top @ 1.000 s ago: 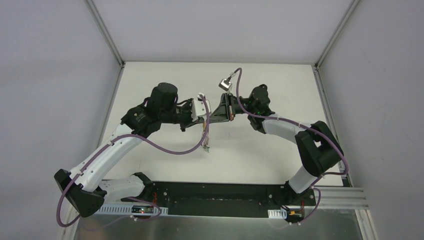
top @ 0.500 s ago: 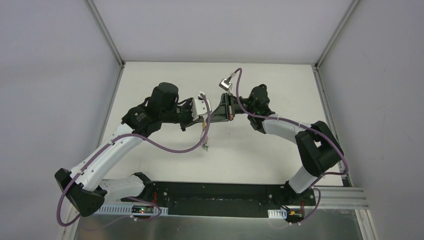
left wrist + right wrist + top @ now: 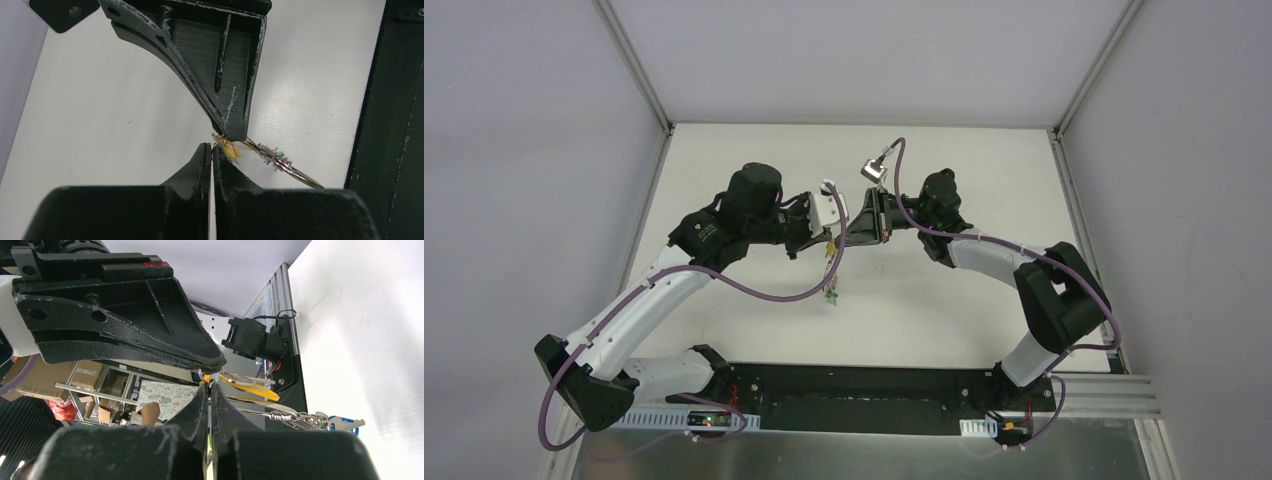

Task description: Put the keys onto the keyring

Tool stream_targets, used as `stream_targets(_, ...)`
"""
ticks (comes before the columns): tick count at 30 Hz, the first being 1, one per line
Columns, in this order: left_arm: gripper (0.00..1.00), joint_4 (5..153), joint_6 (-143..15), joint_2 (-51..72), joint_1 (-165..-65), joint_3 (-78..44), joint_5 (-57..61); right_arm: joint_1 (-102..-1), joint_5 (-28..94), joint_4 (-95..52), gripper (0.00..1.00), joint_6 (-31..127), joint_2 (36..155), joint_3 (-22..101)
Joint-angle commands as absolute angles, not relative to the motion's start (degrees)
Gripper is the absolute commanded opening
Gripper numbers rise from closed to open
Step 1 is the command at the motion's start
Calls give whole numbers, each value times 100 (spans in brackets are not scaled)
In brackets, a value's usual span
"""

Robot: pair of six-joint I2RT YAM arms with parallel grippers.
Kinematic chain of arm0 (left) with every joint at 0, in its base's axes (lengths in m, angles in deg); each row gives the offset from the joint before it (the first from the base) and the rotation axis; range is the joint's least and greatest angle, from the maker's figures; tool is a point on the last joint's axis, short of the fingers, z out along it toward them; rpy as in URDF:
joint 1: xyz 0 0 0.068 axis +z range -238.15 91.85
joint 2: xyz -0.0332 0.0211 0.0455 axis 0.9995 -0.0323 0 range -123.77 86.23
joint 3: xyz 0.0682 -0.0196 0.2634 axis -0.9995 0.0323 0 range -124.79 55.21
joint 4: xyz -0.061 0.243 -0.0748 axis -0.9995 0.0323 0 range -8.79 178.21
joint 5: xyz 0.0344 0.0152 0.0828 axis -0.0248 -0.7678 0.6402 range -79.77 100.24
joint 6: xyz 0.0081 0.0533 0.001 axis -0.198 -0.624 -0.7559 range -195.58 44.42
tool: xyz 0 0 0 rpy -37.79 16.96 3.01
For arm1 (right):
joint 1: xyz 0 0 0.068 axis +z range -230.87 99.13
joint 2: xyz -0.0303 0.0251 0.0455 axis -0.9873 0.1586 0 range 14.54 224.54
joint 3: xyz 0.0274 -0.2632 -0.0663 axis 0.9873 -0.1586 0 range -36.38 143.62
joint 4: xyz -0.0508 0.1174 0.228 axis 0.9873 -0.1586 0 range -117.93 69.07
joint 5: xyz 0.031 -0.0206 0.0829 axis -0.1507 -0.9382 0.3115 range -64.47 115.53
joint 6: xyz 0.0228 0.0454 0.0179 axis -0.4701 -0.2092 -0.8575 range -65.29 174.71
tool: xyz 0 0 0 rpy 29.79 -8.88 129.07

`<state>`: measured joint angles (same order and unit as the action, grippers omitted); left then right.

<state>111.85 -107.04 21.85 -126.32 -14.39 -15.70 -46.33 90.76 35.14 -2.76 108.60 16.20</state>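
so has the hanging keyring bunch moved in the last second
Yes, slightly. In the top view the keyring bunch has swung a little to the left, judged against the black base plate below it.

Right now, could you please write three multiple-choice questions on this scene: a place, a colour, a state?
1. Where is the keyring? A on the table; B hanging below the meeting gripper tips; C in a box.
2. In the right wrist view, the end key has a head that is: A blue; B red; C black.
3. The left gripper and right gripper are: A both open; B one open; C both shut.
B, it dangles from the tips; A, blue plastic shows; C, both finger pairs are pressed together.
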Motion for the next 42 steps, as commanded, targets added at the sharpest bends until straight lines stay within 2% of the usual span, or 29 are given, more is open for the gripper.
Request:
stream_targets(1,0,10862,-10655,2146,-12603,-1619,-1490,-4501,9250,3764,0,-198,10665,1715)
stream_targets(11,0,11020,-10900,2337,-12603,-1419,-1448,-4677,9279,3077,0,22,10477,1770)
stream_targets(16,0,11486,-11229,2365,-12603,-1456,-1988,-4701,9203,1626,0,1505,10290,1973)
stream_targets(25,0,11522,-11154,2300,-12614,-1428,-2217,-4703,9197,1318,3,1943,10202,1904)
stream_targets(27,0,11568,-11123,2270,-12612,-1508,-2253,-4701,9227,1181,8,2130,10154,1899)
stream_targets(32,0,11784,-11206,2250,-12612,-1633,-2448,-4774,9295,566,31,2949,9941,1903)
stream_targets(34,0,11944,-11295,2245,-12612,-1744,-2534,-4823,9353,201,47,3343,9836,1937)
stream_targets(35,0,12011,-11334,2243,-12612,-1799,-2571,-4849,9373,-17,50,3524,9785,1975)
stream_targets(42,0,12512,-11165,2120,-12612,-2343,-2805,-4911,9168,-1733,59,5495,9565,2381)
